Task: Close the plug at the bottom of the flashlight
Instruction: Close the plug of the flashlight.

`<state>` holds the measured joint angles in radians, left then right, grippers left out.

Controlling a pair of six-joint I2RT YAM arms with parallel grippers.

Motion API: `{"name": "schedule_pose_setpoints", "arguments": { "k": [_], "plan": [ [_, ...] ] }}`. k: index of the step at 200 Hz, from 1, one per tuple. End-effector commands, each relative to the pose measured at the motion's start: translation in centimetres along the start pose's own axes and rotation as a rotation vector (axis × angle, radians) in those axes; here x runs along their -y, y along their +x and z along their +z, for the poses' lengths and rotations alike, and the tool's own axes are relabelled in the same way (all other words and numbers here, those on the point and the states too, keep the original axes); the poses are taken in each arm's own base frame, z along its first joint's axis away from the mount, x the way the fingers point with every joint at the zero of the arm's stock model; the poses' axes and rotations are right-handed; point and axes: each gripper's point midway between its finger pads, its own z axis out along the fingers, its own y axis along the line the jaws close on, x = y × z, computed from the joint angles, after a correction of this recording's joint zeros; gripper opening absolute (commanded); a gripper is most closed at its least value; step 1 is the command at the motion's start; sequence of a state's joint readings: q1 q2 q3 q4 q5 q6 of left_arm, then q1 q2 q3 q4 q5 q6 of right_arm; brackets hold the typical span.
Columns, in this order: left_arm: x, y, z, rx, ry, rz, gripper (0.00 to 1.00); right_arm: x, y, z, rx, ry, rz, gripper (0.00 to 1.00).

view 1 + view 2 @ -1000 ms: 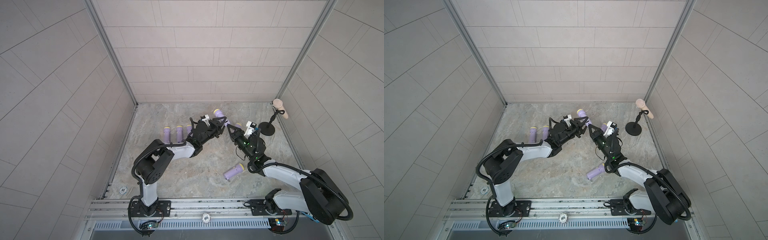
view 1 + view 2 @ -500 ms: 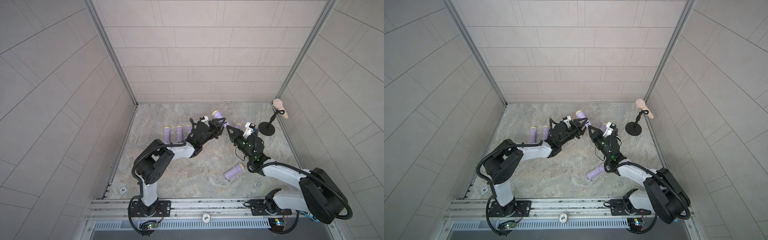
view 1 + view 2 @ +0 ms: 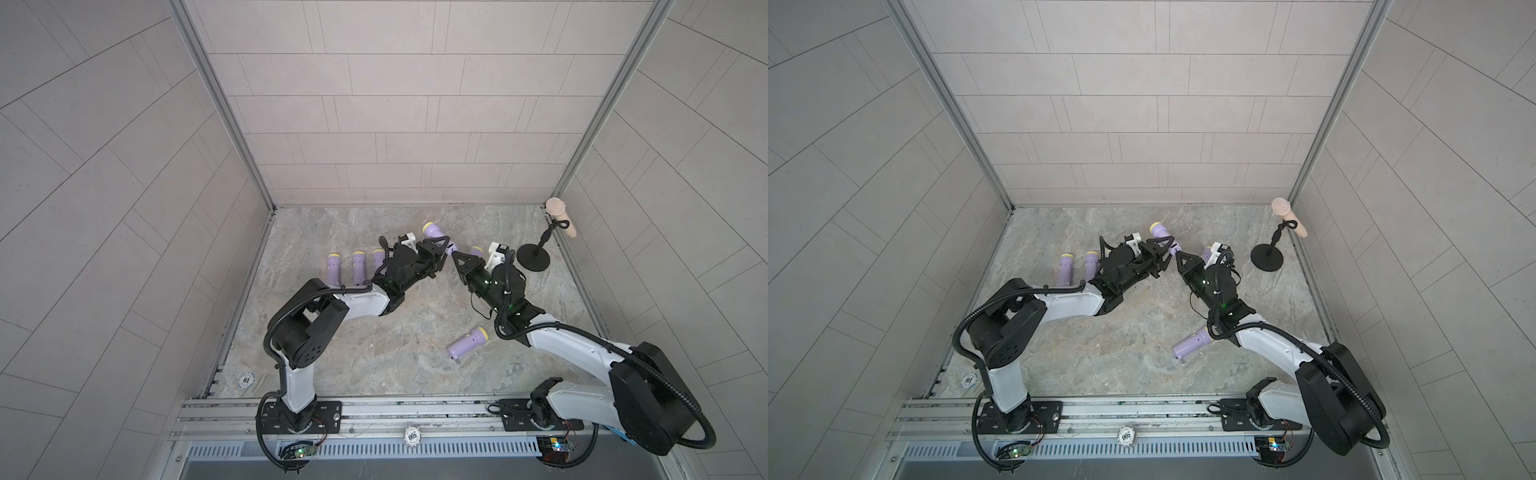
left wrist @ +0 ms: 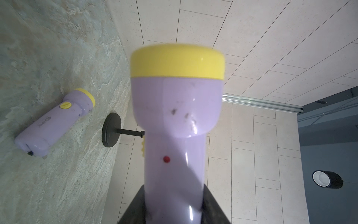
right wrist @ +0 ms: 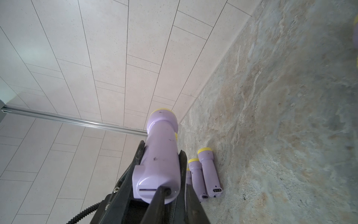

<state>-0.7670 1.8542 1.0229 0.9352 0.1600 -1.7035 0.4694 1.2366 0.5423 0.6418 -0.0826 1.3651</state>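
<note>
In both top views the left gripper holds a purple flashlight raised above the stone-patterned surface. Its fingers are clamped on the barrel. The yellow head tilts toward the back wall and the tail end points at the right gripper. That gripper's fingers are slightly apart, and the tip of one meets the tail end. A row of three flashlights lies beside the left arm. Another flashlight lies just behind the right gripper, and a fifth flashlight lies near the right arm's wrist. A microphone on a stand occupies the back right corner.

In the left wrist view the purple flashlight fills the middle, its barrel wedged between the black fingers. There is a red dot on the barrel. Beyond it, one flashlight lies on the surface with its yellow switch up, near the stand's round base.

In the right wrist view the tail end of the purple flashlight faces the camera and shows a slot. The tip of one of the right gripper's fingers touches it beside that slot. The left gripper's fingers flank the barrel, and the row of three flashlights lies behind.
</note>
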Motion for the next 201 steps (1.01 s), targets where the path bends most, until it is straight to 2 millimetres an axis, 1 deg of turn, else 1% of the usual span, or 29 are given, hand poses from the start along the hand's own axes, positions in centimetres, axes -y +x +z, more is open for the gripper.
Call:
{"name": "schedule_pose_setpoints", "arguments": {
  "k": [1,31,74,88,111,134,152,197,201],
  "plan": [
    [9.0,8.5,-2.7,-0.312,0.259,0.026,0.0,5.3,-0.2,-0.1,0.022,0.2,-0.006,0.23],
    [9.3,7.9,-2.8,-0.3,0.257,0.035,0.0,5.1,-0.5,-0.7,0.03,0.209,-0.017,0.27],
    [8.6,7.3,-2.7,-0.287,0.225,0.037,0.0,4.7,-0.7,-1.8,0.021,0.228,-0.052,0.34],
    [8.1,7.0,-2.7,-0.28,0.21,0.033,0.0,4.5,-0.9,-2.3,0.023,0.236,-0.065,0.35],
    [7.7,6.5,-2.6,-0.269,0.19,0.036,0.0,3.7,-1.4,-3.4,0.034,0.234,-0.089,0.4],
    [7.5,5.7,-2.5,-0.254,0.175,0.043,0.0,2.3,-2.0,-4.7,0.041,0.225,-0.13,0.43],
    [6.8,5.0,-2.4,-0.238,0.143,0.053,0.0,1.5,-2.4,-5.8,0.038,0.241,-0.173,0.47],
    [4.9,4.1,-2.2,-0.22,0.046,0.102,0.0,0.8,-2.7,-8.0,0.039,0.249,-0.225,0.6],
    [4.8,4.0,-2.2,-0.219,0.036,0.111,0.0,-0.4,-3.1,-8.1,0.048,0.227,-0.23,0.62]
  ]
}}
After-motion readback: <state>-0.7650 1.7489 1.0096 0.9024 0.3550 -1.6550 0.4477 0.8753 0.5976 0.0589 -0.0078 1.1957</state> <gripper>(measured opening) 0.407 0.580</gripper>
